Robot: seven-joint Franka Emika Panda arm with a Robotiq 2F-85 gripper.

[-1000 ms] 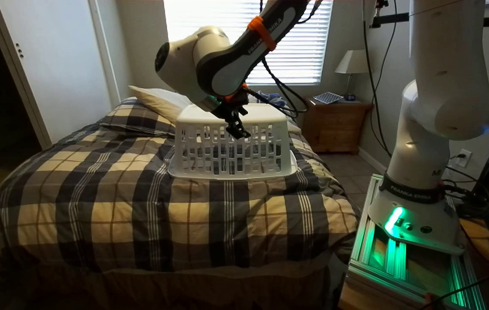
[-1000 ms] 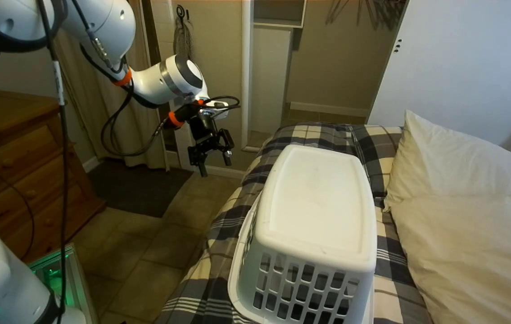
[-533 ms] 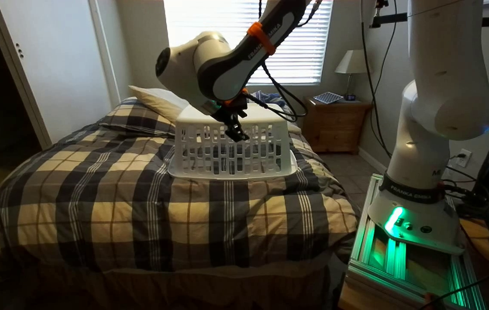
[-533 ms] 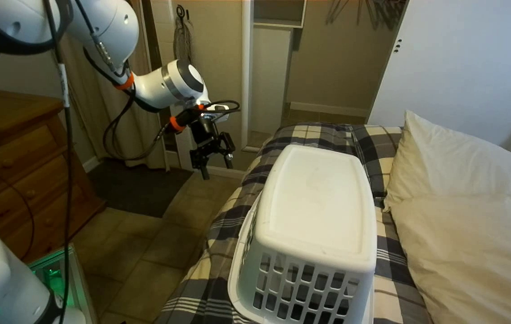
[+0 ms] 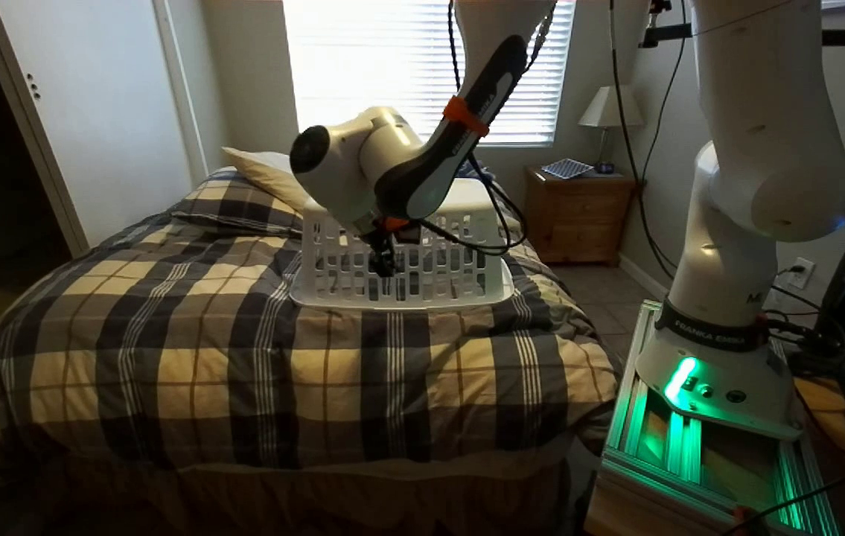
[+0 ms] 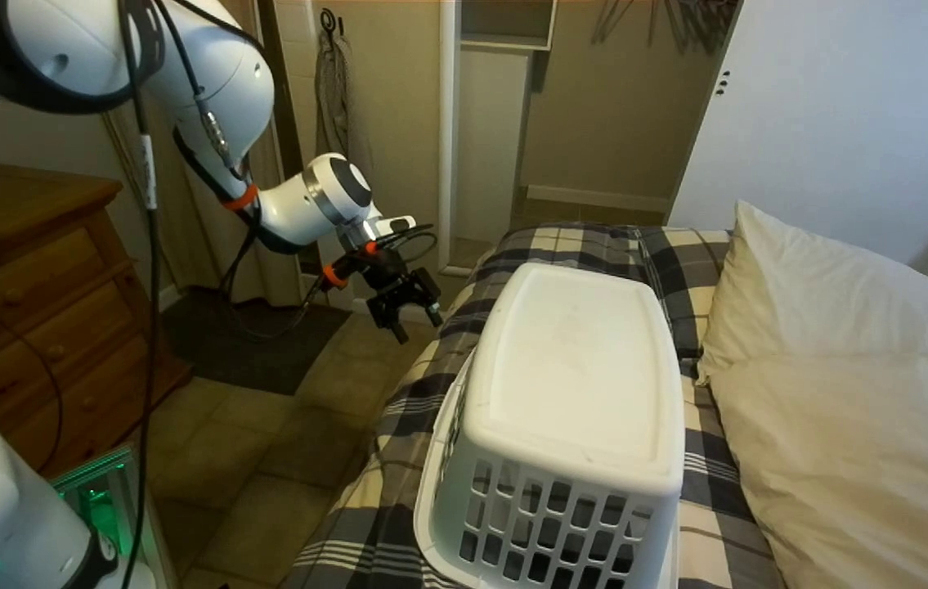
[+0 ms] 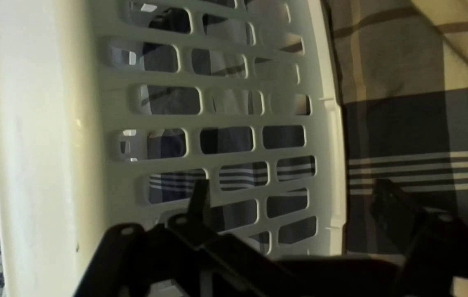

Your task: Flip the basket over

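The basket (image 6: 574, 376) stood upside down on the plaid bedspread (image 5: 243, 372), a bright window (image 5: 377, 56) beyond, the gripper (image 6: 418, 325) beside it, jaws parted

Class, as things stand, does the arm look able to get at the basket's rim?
Probably yes: the gripper is open, apart from the basket, with nothing showing between it and the rim. The rim lies low on the bed, though, so gripping may be awkward.
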